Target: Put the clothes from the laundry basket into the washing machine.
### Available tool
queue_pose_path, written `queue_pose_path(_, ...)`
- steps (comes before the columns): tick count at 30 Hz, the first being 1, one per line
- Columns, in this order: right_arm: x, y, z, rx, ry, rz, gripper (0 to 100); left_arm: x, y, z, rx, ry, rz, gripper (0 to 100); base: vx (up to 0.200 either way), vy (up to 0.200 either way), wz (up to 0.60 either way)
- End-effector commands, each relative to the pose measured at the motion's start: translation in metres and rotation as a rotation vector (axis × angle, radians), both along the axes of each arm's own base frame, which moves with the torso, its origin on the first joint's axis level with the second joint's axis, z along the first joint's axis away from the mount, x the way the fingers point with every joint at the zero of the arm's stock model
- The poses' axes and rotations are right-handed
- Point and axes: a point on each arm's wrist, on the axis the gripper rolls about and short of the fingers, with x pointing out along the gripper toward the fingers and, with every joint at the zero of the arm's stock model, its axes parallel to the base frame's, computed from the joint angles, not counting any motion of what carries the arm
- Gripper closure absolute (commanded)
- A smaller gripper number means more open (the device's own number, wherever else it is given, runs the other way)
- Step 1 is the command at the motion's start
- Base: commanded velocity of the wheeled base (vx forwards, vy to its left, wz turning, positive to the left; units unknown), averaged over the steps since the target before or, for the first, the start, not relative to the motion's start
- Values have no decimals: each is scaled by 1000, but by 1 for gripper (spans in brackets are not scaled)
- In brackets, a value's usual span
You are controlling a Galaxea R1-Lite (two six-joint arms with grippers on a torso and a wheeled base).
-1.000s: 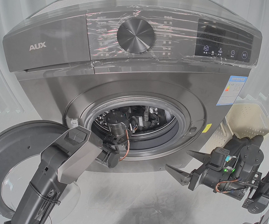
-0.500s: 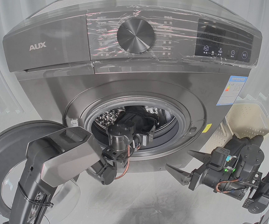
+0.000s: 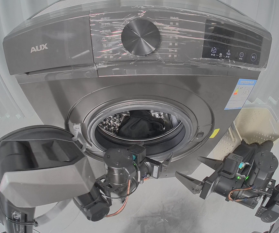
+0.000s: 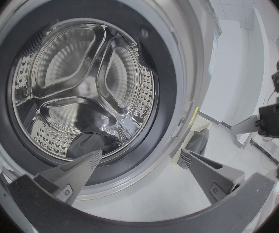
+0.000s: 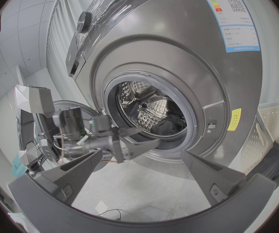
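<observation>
Withdrawn from the drum point(image 4: 81, 65) since a second ago, the left gripper point(image 4: 140, 153) is now held just below the lower rim of the washing machine point(image 3: 146, 81) opening. Its jaws are spread wide with nothing between them, and its fingers are pointed toward the robot's right. At far left the round door point(image 3: 42, 129) is swung fully open. A black garment point(image 3: 139, 127) has been left bunched on the drum's floor near the front lip, with its long axis laid side to side across the opening. The right gripper point(image 3: 188, 166) is held low before the machine's right front corner, with jaws wide and empty, pointed toward the robot's left. Farther right, the cream laundry basket point(image 3: 259, 123) is set beside the machine, with dark clothes point(image 3: 249, 146) heaped at its near edge.
</observation>
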Motion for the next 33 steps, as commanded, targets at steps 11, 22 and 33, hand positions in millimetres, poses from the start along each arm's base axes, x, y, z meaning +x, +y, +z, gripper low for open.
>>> queue_pose_path(11,-21,-51,18,19,-51,-128,0,-105,83,86,-131,-14,-61,0,0,0,0)
queue_pose_path(22,-32,-77,35,24,-102,-232,0,-137,128,90,-180,15,15,0,0,0,0)
queue_pose_path(33,-71,-109,41,-16,-53,-333,0,-144,176,91,-115,-63,187,0,-36,0,0)
